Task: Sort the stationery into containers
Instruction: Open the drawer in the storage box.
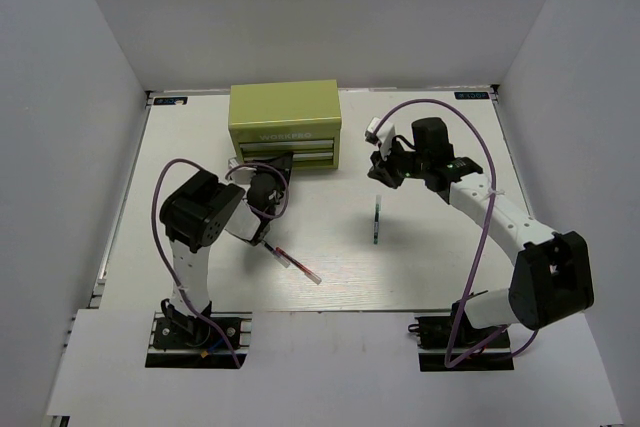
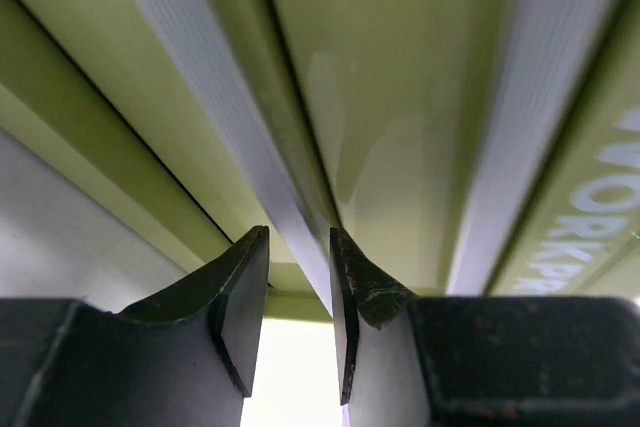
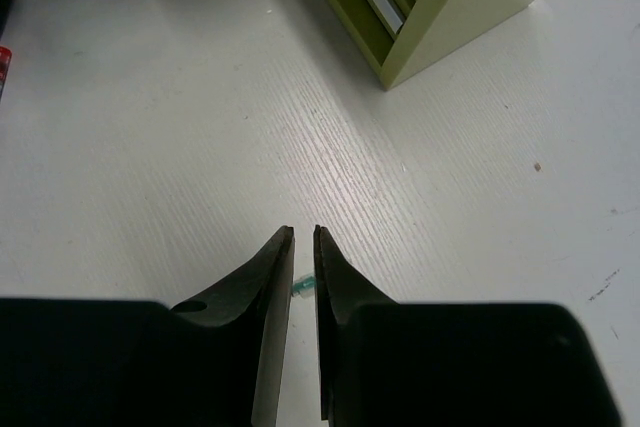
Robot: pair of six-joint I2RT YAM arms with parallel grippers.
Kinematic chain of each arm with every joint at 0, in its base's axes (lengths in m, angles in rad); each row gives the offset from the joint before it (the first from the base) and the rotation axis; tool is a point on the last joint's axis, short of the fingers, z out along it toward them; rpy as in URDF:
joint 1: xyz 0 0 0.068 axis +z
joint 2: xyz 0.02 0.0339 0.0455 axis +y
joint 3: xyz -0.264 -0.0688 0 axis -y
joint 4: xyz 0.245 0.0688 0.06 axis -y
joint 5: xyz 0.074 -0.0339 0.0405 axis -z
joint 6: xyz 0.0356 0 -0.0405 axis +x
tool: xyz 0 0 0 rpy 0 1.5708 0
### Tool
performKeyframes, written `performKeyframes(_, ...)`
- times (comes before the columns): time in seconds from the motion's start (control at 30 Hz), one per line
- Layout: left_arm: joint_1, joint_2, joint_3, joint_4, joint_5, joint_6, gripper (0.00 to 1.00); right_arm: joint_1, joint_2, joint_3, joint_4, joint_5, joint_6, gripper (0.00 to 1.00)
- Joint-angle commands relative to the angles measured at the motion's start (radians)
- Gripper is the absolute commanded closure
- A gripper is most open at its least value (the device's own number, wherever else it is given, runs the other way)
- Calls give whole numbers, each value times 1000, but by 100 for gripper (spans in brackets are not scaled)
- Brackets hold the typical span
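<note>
Overhead, the green tool chest [image 1: 285,119] sits at the far side of the worktop [image 1: 440,267], left of centre, its drawers facing near. The left pincer [image 1: 263,171] is right up against the middle of those drawer fronts. The right pincer [image 1: 381,175] hangs over bare worktop to the right of the chest. Three pens lie loose: a dark green pen [image 1: 376,219] just near of the right pincer, and a red-and-white pen [image 1: 296,263] further near and left, beside the left arm. The third, a dark pen with a purple end, lies beside the red-and-white one. From the left wrist, the pincer is narrow, its tips either side of the end of a silver drawer pull [image 2: 220,117], with olive drawer fronts filling the view. Whether the tips actually pinch the pull I cannot tell. From the right wrist, the pincer is closed to a thin slit and seems to hold nothing. A speck of green low in the slit is probably the end of the green pen on the worktop beneath. The chest's corner is at the far right, and its drawers look pushed in. The step in hand looks like opening a drawer. To do it well, the left pincer should close firmly on the pull and draw straight toward the near edge along the drawer's run. It should go slowly, since a light chest may slide instead of opening.
</note>
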Motion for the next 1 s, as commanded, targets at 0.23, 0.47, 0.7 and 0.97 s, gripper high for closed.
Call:
performKeyframes(0.23,7,72,34,163,-67,-40,62,-8,-42,6,-22,3,-21,80)
performKeyframes(0.47,7,125,64,225,-87,-51,62,-11,-54,10,-50,12,-46,80)
performKeyframes(0.7,7,146,65,260,-97,-69,73,-9,-39,27,-55,11,-50,79)
performKeyframes(0.97,-11,157,5,319,-97,-69,96,-11,-23,39,-50,-3,-49,79)
